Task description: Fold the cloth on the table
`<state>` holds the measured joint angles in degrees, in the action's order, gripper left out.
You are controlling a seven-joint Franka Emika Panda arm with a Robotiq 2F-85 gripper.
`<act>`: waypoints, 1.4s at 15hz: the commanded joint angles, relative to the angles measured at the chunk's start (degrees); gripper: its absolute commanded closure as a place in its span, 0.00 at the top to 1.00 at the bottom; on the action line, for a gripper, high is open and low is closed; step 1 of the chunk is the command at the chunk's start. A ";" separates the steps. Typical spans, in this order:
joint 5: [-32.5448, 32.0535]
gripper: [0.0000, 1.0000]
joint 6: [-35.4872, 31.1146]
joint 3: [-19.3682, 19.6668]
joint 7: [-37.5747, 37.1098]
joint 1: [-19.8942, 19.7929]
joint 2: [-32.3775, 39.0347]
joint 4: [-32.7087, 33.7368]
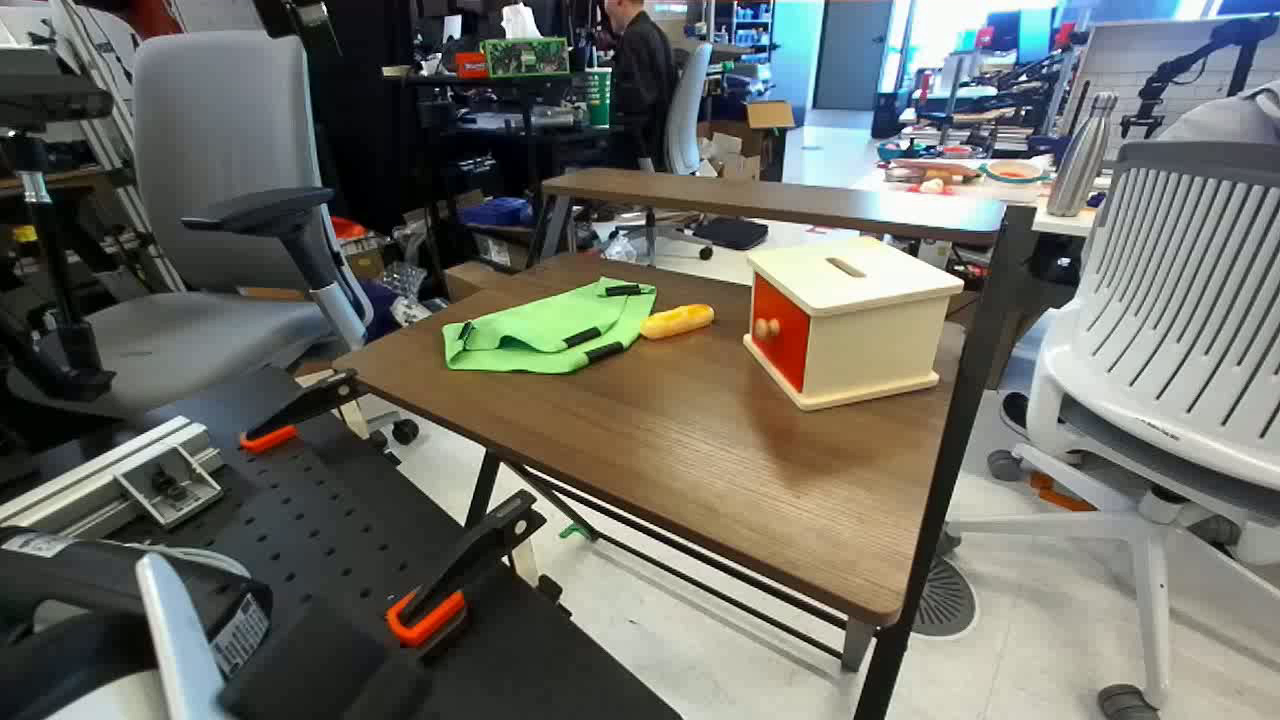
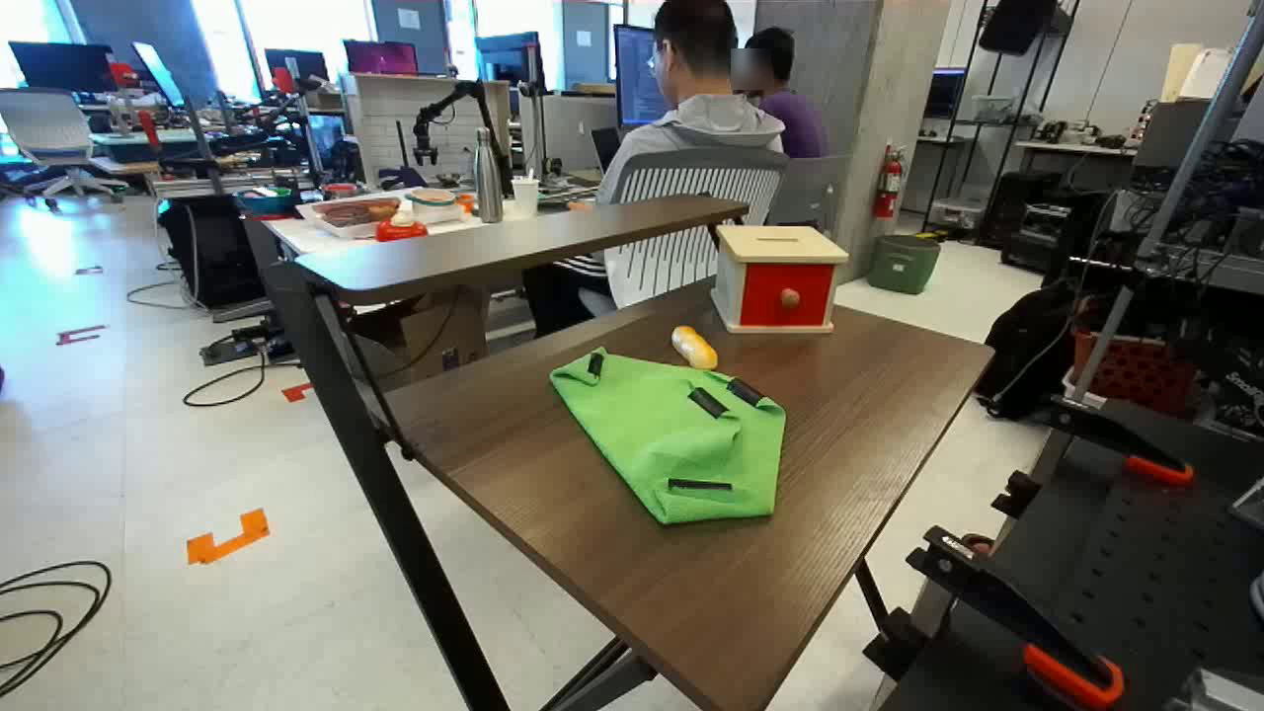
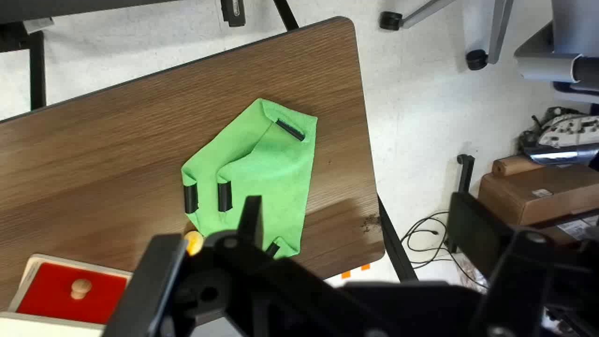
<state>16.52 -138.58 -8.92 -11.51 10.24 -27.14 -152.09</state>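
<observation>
The lime-green cloth lies wrinkled on the brown table, with black strips near its corners and part of it doubled over itself. It also shows in an exterior view and in the wrist view, where a gripper finger covers a bit of its lower part. The table also shows in an exterior view and in the wrist view. My gripper is open and empty, its fingers wide apart, seemingly above the table's end beside the cloth. It is out of view in one exterior view and just shows at the top edge of the other.
A small orange-yellow object lies close beside the cloth. A cream box with a red door stands further along the table. A raised brown shelf on black posts runs along one table side. Orange-tipped clamps sit on the black pegboard surface nearby.
</observation>
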 commanded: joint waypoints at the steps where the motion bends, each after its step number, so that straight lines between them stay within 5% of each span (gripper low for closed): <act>1: -0.13 1.00 0.17 0.13 -0.08 0.09 -0.03 0.08; 12: 2.94 1.00 -7.90 2.24 4.58 1.33 12.75 6.12; 16: 3.41 1.00 -3.44 2.72 14.53 2.14 19.83 8.71; 21: -5.02 1.00 1.41 1.32 17.76 -0.25 29.19 11.34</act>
<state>15.98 -139.92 -7.48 4.37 10.99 -3.47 -143.98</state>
